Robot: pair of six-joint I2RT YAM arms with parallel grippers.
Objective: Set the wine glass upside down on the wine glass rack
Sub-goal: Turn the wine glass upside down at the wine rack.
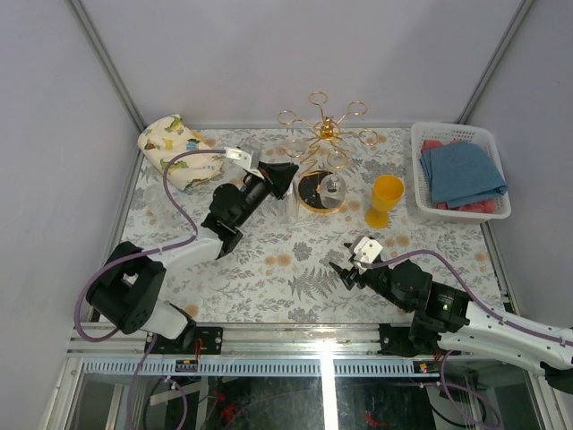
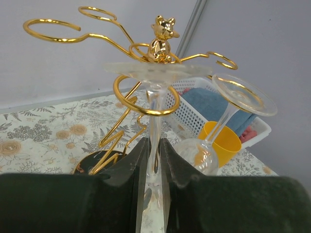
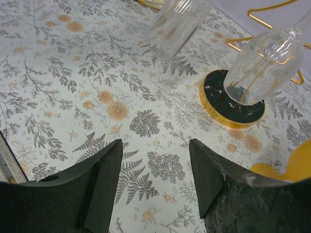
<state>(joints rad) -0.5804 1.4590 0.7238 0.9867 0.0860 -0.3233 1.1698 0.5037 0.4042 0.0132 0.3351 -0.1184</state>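
The gold wine glass rack (image 1: 324, 134) stands at the back middle on its black round base (image 3: 228, 104). A clear wine glass (image 2: 154, 121) hangs upside down, its foot resting across a ring-ended arm (image 2: 141, 99) and its bowl (image 3: 177, 24) hanging below. My left gripper (image 2: 153, 145) reaches in from the left (image 1: 285, 175), its dark fingers (image 2: 129, 165) pressed close on either side of the stem. A second glass (image 2: 228, 114) hangs upside down from a neighbouring arm. My right gripper (image 3: 155, 155) stands open and holds nothing, well above the table at the front right (image 1: 345, 264).
A yellow goblet (image 1: 386, 199) stands upright just right of the rack. A white basket (image 1: 414, 166) with blue cloths sits at the back right. A patterned cloth bundle (image 1: 175, 148) lies at the back left. Grey walls close in the table.
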